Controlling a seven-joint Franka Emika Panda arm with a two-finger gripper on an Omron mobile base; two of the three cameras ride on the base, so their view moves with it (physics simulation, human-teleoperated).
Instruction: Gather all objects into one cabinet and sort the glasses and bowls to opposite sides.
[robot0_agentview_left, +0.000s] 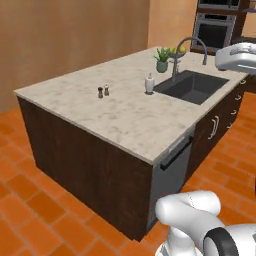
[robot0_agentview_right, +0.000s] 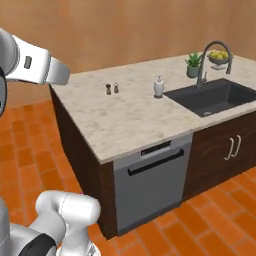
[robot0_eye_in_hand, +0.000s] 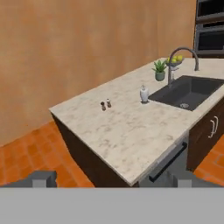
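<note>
My gripper (robot0_eye_in_hand: 113, 182) hangs high above the floor in front of a kitchen island, open wide with nothing between its dark fingertips (robot0_eye_in_hand: 41, 177). The glasses and the bowls are out of view. A dark wooden cabinet (robot0_agentview_right: 232, 149) with two shut doors and pale handles sits under the sink on the island's front; it also appears in the left base view as the cabinet (robot0_agentview_left: 216, 126) and in the hand view as the cabinet (robot0_eye_in_hand: 213, 127). A white link of my arm (robot0_agentview_left: 239, 57) crosses the upper right of the left base view.
The island's marble counter (robot0_agentview_right: 125, 117) carries two small shakers (robot0_agentview_right: 112, 88), a white soap dispenser (robot0_agentview_right: 158, 87), a dark sink (robot0_agentview_right: 212, 96) with an arched faucet (robot0_agentview_right: 215, 52), a potted plant (robot0_agentview_right: 193, 65) and a dish of yellow fruit (robot0_agentview_right: 218, 56). A dishwasher (robot0_agentview_right: 150, 182) fronts the island. A wall oven (robot0_agentview_left: 215, 27) stands behind.
</note>
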